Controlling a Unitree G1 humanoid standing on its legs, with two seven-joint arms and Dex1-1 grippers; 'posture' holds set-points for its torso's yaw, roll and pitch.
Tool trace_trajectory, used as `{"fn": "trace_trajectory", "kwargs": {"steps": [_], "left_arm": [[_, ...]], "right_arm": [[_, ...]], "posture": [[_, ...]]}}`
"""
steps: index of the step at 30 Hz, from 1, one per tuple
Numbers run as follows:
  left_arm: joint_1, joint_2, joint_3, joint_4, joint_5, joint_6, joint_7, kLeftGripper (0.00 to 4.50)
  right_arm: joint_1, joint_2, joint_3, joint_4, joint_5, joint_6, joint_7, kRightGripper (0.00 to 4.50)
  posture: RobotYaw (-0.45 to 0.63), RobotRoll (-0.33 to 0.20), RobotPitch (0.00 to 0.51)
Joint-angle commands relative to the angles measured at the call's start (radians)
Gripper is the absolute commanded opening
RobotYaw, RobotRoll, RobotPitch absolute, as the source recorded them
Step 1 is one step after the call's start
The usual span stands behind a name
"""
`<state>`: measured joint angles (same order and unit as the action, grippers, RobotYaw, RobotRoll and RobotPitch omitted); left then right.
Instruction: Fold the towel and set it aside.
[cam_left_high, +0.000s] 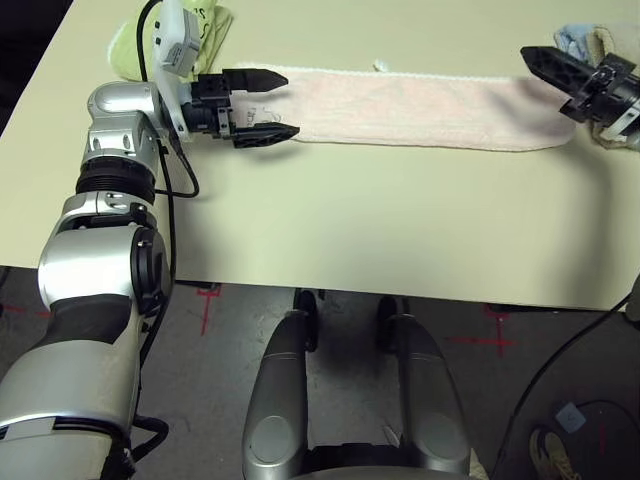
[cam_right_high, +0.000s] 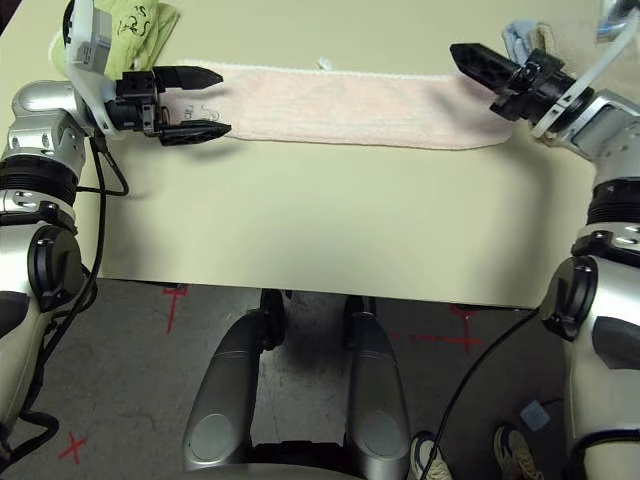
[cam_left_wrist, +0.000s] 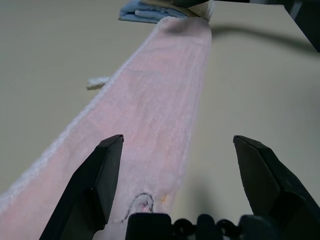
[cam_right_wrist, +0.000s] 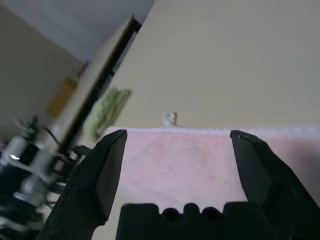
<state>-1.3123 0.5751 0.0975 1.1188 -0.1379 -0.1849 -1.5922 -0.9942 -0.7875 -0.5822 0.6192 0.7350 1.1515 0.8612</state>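
Left eye view: the pale pink towel (cam_left_high: 410, 108) lies flat on the bench (cam_left_high: 350, 230) as one long narrow strip, apparently already folded lengthwise. The left gripper (cam_left_high: 262, 105) straddles its near-left end with jaws spread, and the right gripper (cam_right_high: 478, 60), jaws equally spread, hovers at the opposite end, likely to bring the ends together. A green towel (cam_left_high: 205, 30) lies behind the left gripper.

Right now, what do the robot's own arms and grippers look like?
Both arms are jointed silver metal shells with black rings at the joints. The left arm has a black cable looping alongside it, up to a white camera module at the wrist. The left gripper and right gripper each have two black, tapered, pointed fingers on a black base; the right wrist has a white bracket.
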Motion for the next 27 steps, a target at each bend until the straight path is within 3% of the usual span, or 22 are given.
{"fn": "trace_trajectory", "kwargs": {"steps": [1,3,7,11,19,27], "left_arm": [[0.033,0.015,-0.017,-0.022,-0.004,0.012,-0.022,4.46],[0.041,0.016,-0.022,-0.032,-0.009,0.020,-0.022,4.46],[0.060,0.012,-0.038,-0.070,-0.037,0.048,-0.022,4.46],[0.091,0.015,-0.059,-0.131,-0.081,0.094,-0.022,4.46],[0.103,0.023,-0.080,-0.165,-0.102,0.117,-0.022,4.46],[0.105,0.029,-0.090,-0.170,-0.104,0.116,-0.022,4.46]], "right_arm": [[0.137,-0.031,-0.174,-0.109,0.105,0.235,-0.104,4.49],[0.215,-0.025,-0.242,-0.176,0.137,0.313,-0.143,4.49],[0.253,0.004,-0.370,-0.215,0.168,0.425,-0.234,4.49],[0.275,0.022,-0.404,-0.238,0.181,0.463,-0.288,4.49],[0.230,0.040,-0.349,-0.158,0.101,0.326,-0.403,4.49],[0.184,0.081,-0.266,-0.094,0.093,0.251,-0.428,4.49]], "posture": [[0.00,0.000,0.431],[-0.01,0.000,0.431],[-0.02,0.000,0.434],[-0.02,0.000,0.434],[-0.01,0.000,0.435],[0.00,0.000,0.440]]}}
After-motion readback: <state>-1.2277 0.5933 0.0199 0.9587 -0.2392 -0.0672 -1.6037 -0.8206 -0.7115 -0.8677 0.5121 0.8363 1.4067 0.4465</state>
